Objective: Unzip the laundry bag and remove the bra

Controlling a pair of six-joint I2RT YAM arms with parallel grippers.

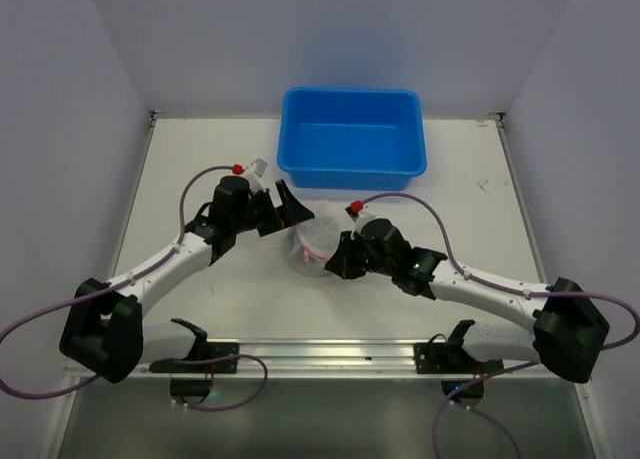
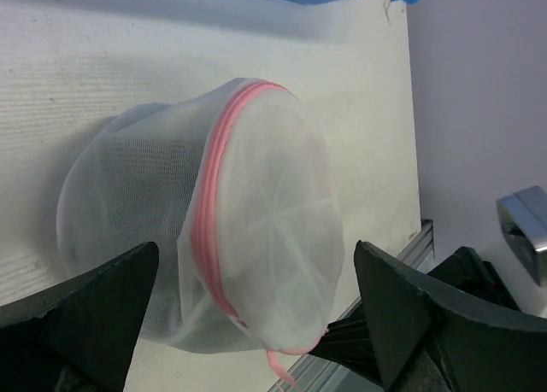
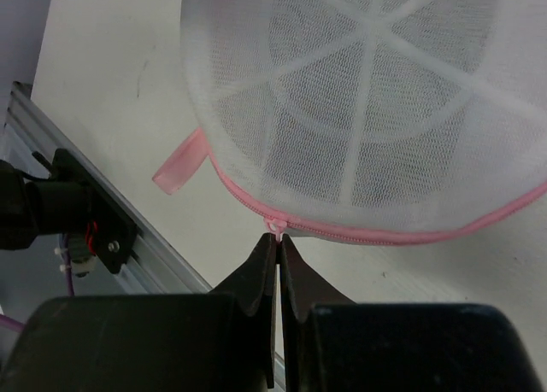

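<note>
Right gripper (image 3: 275, 240) is pinched shut on the tiny pink zipper pull (image 3: 273, 225), at the near rim of the small drum-shaped white mesh laundry bag with pink trim (image 3: 367, 110), which sits on the white table (image 1: 200, 179) between both arms. The zip curves around that round face, so I reckon the pull follows the rim. Left gripper (image 2: 256, 260) gapes wide just beside the bag.

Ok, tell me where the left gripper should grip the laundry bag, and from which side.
Pinch the mesh side wall of the laundry bag, behind the pink trim, coming from the side opposite the right gripper. The drum sits round face up just beyond the open left gripper, and the right gripper pinches the zipper pull, so the trim is probably best left free.
</note>
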